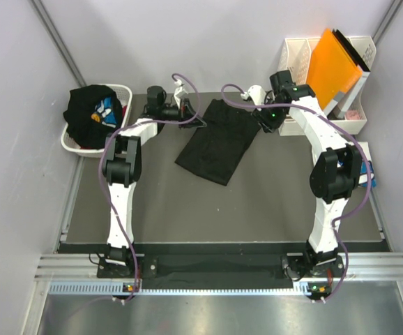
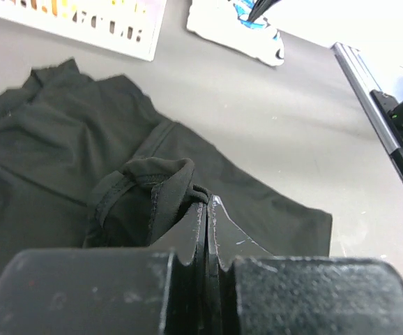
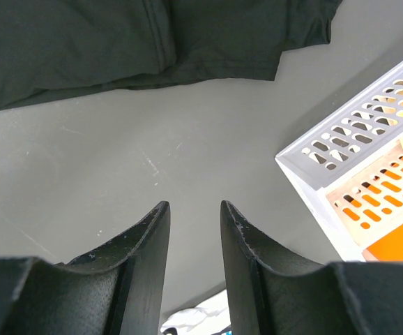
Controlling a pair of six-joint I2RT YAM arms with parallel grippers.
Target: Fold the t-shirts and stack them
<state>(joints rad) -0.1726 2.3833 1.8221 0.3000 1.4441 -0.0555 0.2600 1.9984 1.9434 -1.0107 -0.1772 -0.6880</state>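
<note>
The first shirt's fold appears to be in hand: a black t-shirt (image 1: 215, 143) lies slanted on the grey table (image 1: 187, 209) between the two arms, looking narrowed to a long strip. The left gripper (image 2: 207, 209) is pressed together on a bunched bit of the shirt's far left edge (hem or collar, the wrist view cannot settle which), lifting it slightly off the surface. The right gripper (image 3: 193, 223) hangs with its jaws spread and nothing between them, over bare table just beside the shirt's far right corner and near the white file rack (image 3: 327, 150). A second black tee (image 1: 93, 112), printed, sits heaped in the laundry basket (image 1: 72, 146) at the far left. A folded white tee (image 2: 233, 28) lies at the table's right side. The next move probably calls for the right gripper to reach that free corner and pinch it, so both arms can carry the far edge over without the soft cloth sagging or twisting.
</note>
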